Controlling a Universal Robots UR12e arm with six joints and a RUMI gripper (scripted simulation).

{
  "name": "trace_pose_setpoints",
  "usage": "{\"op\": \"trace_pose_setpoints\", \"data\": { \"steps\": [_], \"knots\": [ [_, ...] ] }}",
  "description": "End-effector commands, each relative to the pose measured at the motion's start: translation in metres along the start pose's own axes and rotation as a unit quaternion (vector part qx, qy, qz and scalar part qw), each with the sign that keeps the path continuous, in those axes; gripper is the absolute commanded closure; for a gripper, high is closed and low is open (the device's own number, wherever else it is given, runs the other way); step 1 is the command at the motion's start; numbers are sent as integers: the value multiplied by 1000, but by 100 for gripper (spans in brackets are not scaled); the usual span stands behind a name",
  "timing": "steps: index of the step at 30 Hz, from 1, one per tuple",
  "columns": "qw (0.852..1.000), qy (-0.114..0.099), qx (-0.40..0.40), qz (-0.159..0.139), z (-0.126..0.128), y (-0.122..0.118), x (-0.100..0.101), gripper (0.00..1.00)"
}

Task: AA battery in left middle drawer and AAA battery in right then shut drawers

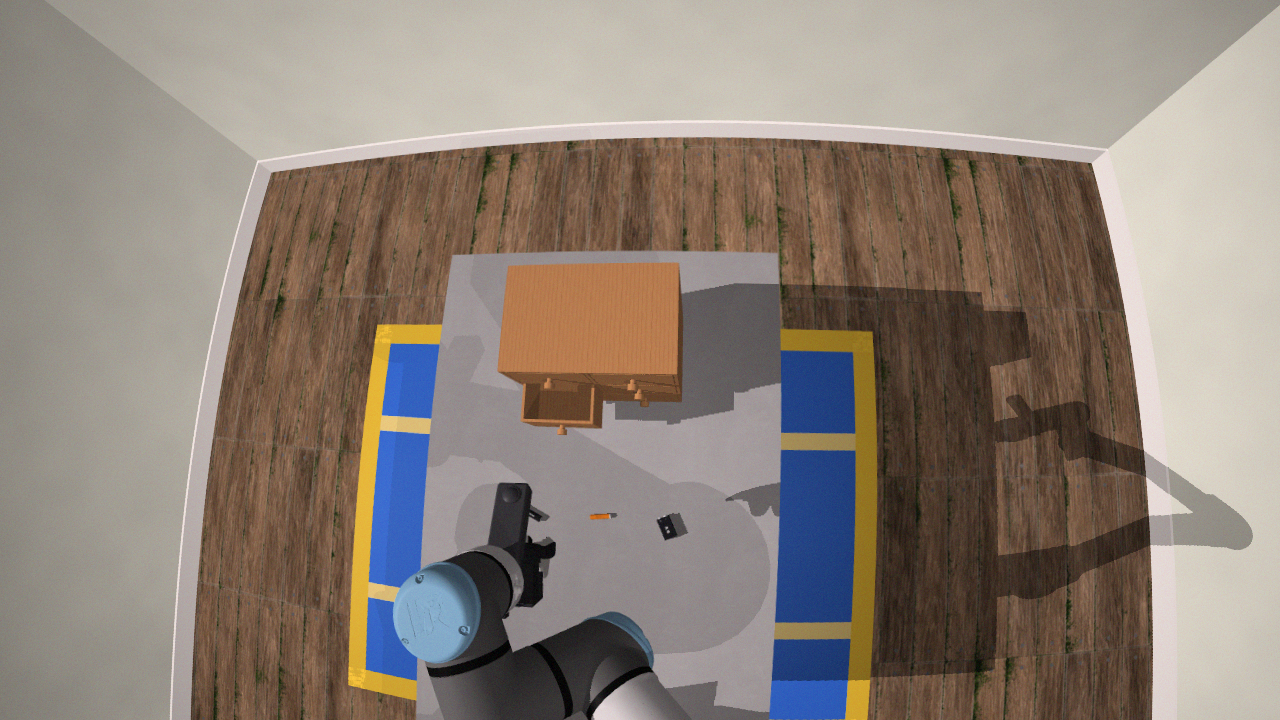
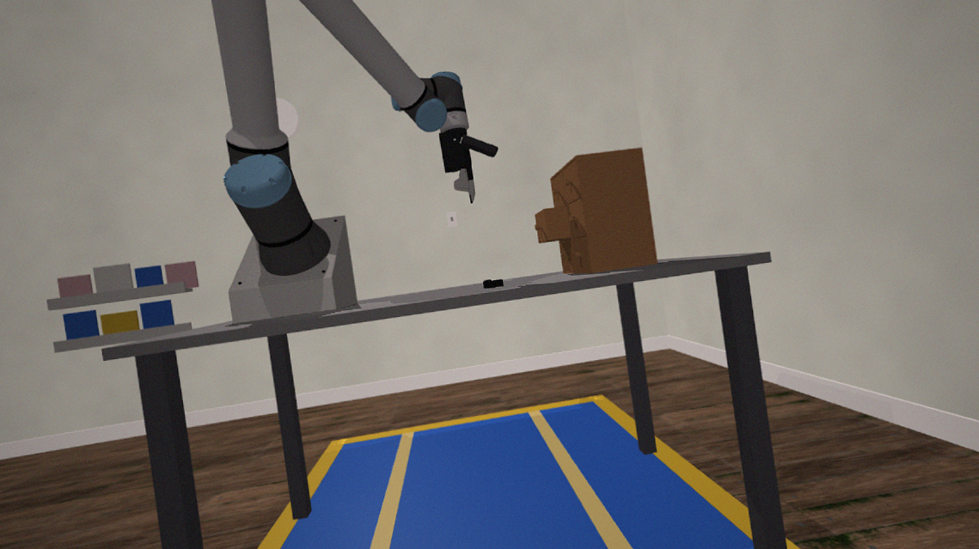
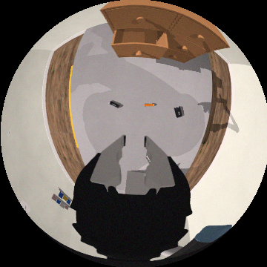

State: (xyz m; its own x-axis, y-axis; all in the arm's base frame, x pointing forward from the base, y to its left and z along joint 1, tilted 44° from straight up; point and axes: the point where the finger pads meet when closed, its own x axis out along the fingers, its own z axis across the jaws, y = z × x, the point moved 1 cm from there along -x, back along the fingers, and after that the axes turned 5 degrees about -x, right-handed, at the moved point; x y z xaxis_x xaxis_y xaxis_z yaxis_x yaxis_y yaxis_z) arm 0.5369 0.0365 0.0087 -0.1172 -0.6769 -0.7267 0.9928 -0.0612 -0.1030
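The brown chest (image 1: 590, 317) (image 2: 616, 210) stands upright at the table's far end. Its left middle drawer (image 1: 537, 420) (image 2: 552, 224) (image 3: 126, 50) is pulled out. Nothing shows in the visible part of its inside. The other visible drawers look shut. My gripper (image 2: 470, 198) (image 3: 135, 136) is partly open and empty, high above the table in front of the chest. A slim orange thing (image 1: 599, 515) (image 3: 149, 104) with a grey end lies on the table. A dark oblong thing (image 1: 537, 514) (image 3: 116, 104) lies to its left. I cannot identify the AA or AAA battery.
A small black block (image 1: 666, 526) (image 2: 492, 283) (image 3: 179, 111) with pale marks lies on the table (image 1: 716, 447) (image 3: 122, 78), right of the orange thing. The arm reaches over the table's left side. Shelves with coloured boxes (image 2: 114, 278) stand beyond the robot base.
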Motion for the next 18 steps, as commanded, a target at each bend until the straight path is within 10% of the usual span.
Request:
{"op": "trace_pose_setpoints", "data": {
  "steps": [1,18],
  "knots": [
    [1000,1,0,-7,0,0,-2,80],
    [1000,2,0,-18,0,-2,-4,80]
  ]
}}
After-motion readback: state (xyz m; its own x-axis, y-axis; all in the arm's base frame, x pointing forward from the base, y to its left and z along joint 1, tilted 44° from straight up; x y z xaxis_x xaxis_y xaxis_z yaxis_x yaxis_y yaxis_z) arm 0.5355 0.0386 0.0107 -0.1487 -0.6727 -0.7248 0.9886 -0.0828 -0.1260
